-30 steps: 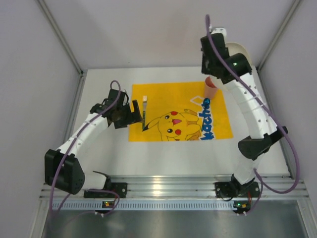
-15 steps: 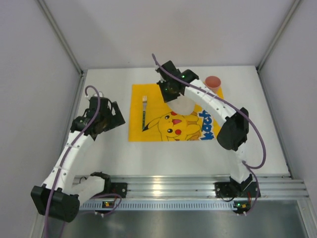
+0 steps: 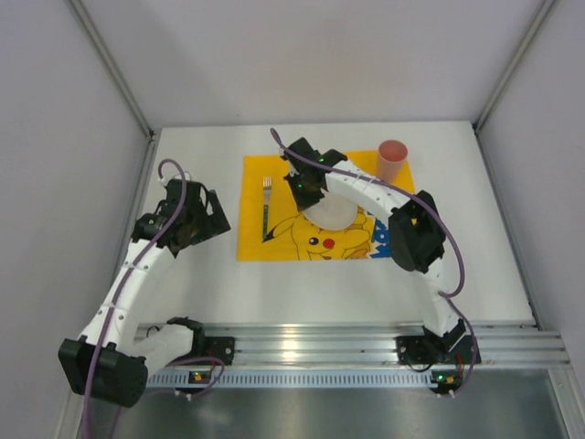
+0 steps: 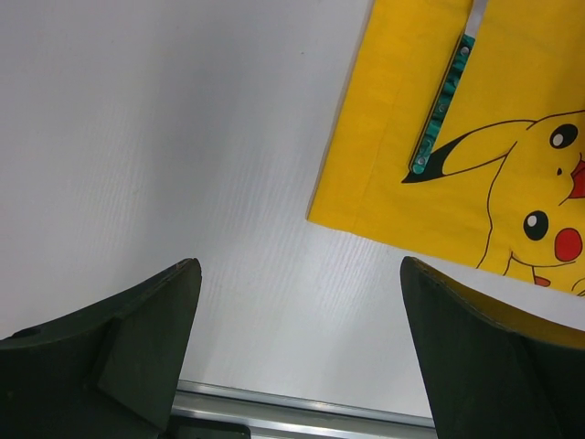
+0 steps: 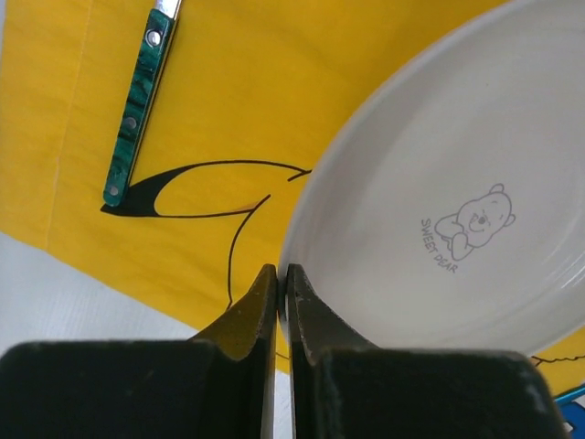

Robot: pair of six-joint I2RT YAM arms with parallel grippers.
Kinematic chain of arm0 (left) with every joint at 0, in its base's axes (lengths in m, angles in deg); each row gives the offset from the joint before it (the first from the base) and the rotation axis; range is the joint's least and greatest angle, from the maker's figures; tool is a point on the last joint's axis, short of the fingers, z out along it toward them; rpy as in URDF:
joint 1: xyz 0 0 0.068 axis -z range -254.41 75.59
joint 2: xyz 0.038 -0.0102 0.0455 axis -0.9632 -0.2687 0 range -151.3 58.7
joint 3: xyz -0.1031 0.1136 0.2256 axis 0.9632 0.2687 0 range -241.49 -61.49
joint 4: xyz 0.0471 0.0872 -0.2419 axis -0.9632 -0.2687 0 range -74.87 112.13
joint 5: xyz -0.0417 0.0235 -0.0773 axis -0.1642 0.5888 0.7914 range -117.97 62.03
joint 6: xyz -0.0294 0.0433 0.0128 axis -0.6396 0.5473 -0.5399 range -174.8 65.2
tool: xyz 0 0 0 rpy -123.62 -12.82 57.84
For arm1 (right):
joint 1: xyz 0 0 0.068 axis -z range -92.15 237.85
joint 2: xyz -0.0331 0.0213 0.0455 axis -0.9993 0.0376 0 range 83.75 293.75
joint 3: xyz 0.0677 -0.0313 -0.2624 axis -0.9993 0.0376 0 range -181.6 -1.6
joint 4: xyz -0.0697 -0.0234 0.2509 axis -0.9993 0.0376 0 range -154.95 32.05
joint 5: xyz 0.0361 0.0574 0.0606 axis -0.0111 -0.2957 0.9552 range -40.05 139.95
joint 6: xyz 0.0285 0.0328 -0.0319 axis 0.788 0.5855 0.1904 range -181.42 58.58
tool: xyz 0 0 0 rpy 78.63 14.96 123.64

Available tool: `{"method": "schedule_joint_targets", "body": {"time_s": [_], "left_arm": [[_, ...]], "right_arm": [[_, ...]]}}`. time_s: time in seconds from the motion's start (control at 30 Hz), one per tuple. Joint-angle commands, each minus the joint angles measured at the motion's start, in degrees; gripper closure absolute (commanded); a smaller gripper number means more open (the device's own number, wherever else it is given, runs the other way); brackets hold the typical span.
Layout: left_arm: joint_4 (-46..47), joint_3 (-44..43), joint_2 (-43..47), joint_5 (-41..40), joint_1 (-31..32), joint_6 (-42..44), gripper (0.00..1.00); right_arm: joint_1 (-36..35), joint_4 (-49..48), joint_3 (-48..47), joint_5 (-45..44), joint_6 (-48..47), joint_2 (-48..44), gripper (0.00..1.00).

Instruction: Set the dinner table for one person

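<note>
1. well, the dinner table (image 3: 210,293) is the white tabletop filling the floor of the view, with metal rails along its edges and both arms bolted at its near edge.
2. the left gripper (image 4: 297,274) hangs over bare tabletop towards the left edge, its claw spread wide, just left of the cloth.
3. a yellow pikachu cloth (image 3: 274,245) lies flat around the middle of the tabletop, closer to the far edge than the near one.
4. a fork (image 3: 266,206) with a green handle lies on the cloth's left strip, tines towards the far edge.
5. the right gripper (image 5: 281,273) has its claw pressed together on the rim of a white plate (image 5: 457,183), pinching it on the side nearest the fork.
6. the plate sits over the cloth's middle, covering the top of the pikachu print; whether it lies fully down i cannot tell.
7. a pink cup (image 3: 392,160) stands upright at the cloth's far right corner, apart from the plate.
</note>
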Motion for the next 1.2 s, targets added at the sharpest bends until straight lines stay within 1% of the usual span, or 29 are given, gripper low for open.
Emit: {"method": "schedule_joint_targets", "body": {"time_s": [0.0,0.03,0.1,0.13,0.2,0.23,0.27,0.3,0.37,0.43,0.47,0.5,0.53,0.57,0.6,0.63,0.67,0.7,0.73,0.77,0.8,0.83,0.87,0.9,0.97,1.0,1.1,1.17], "left_arm": [[0.4,-1.5,-1.4,-0.2,-0.3,0.5,0.05],[0.8,-1.6,-1.6,-0.1,-0.3,0.6,0.05],[1.0,-1.7,-2.1,0.0,-0.3,0.7,0.05],[1.0,-2.0,-2.4,0.1,-0.3,0.7,0.05],[1.4,-2.4,-2.8,0.2,-0.3,0.9,0.05],[1.6,-2.7,-3.4,0.3,-0.3,1.0,0.05],[1.9,-3.0,-3.7,0.4,-0.3,1.1,0.05],[2.1,-3.5,-4.3,0.4,-0.3,1.4,0.05],[2.4,-4.2,-5.0,0.4,-0.4,1.7,0.05],[3.1,-5.3,-6.0,0.2,-0.3,2.5,0.04],[3.7,-5.5,-6.3,0.0,-0.3,2.8,0.04],[4.8,-5.7,-6.6,0.0,-0.3,3.3,0.04],[5.5,-6.1,-7.2,0.2,-0.3,3.5,0.04],[6.1,-6.3,-7.5,0.5,-0.3,3.6,0.04],[7.4,-6.6,-8.3,1.6,-0.3,4.0,0.04],[8.2,-6.7,-8.8,2.2,-0.3,4.2,0.03],[8.7,-6.8,-9.3,3.9,-0.3,4.2,0.03],[8.9,-7.2,-10.4,4.4,-0.3,4.3,0.03],[9.3,-7.4,-10.9,5.1,-0.3,4.3,0.02],[9.4,-7.5,-11.3,5.8,-0.2,4.3,0.02],[9.7,-7.4,-11.9,6.5,-0.2,4.4,0.02],[10.5,-7.2,-11.8,7.0,-0.2,4.4,0.02],[11.1,-6.9,-11.8,7.5,-0.2,5.0,0.01],[11.8,-6.3,-11.3,8.0,-0.2,5.3,0.02],[13.5,-5.7,-10.6,9.8,-0.2,6.0,0.02],[13.9,-5.1,-9.9,9.9,-0.2,6.3,0.02],[15.2,-3.5,-8.7,9.8,-0.2,6.4,0.02],[15.7,-2.9,-8.2,9.9,-0.2,6.3,0.01]], "right_arm": [[-0.6,-3.7,1.6,1.4,0.1,0.3,0.97],[-0.7,-4.0,2.0,1.4,0.1,0.1,0.80],[-0.6,-4.8,2.8,2.4,0.1,-1.0,0.68],[-0.6,-5.0,2.9,2.6,0.1,-1.5,0.57],[-0.7,-6.4,3.1,3.9,-0.1,-3.8,0.49],[-0.7,-7.1,3.1,4.9,0.0,-4.6,0.40],[-0.6,-7.4,2.9,5.8,-0.1,-5.5,0.36],[-0.7,-7.7,2.7,6.6,-0.3,-7.4,0.29],[-0.7,-7.9,2.0,9.0,-0.3,-9.6,0.24],[-0.7,-8.7,2.5,10.0,-0.7,-14.5,0.19],[-0.8,-9.3,4.3,10.6,-0.9,-16.7,0.17],[-0.7,-10.3,6.1,10.3,-1.1,-21.9,0.15],[-0.7,-12.8,8.2,9.8,-1.6,-25.0,0.06],[-0.8,-14.1,13.7,8.3,-1.9,-28.2,0.03],[-0.7,-15.3,17.1,7.3,-2.4,-34.8,0.00],[-0.7,-18.0,20.7,6.2,-2.5,-38.0,0.00],[-0.7,-19.0,28.5,4.2,-2.6,-41.1,0.00],[-0.7,-19.4,32.4,2.3,-0.8,-46.8,0.00],[-0.8,-19.5,36.1,-0.1,0.1,-49.4,0.00],[-0.8,-18.8,42.6,-1.8,0.6,-51.8,0.00],[-0.8,-18.6,46.2,-2.5,1.8,-57.3,0.00],[-0.8,-18.7,49.6,-4.6,2.9,-60.5,0.00],[-0.8,-18.7,56.0,-5.8,4.2,-63.7,0.00],[-0.8,-18.8,58.8,-6.5,6.7,-70.4,0.00],[-0.8,-19.1,65.5,-8.1,9.0,-77.2,0.00],[-0.8,-18.6,66.7,-9.0,11.3,-83.1,0.00],[-0.8,-15.4,69.4,-13.5,15.0,-91.2,0.00],[-0.8,-12.9,69.8,-16.6,16.5,-93.3,0.00]]}}
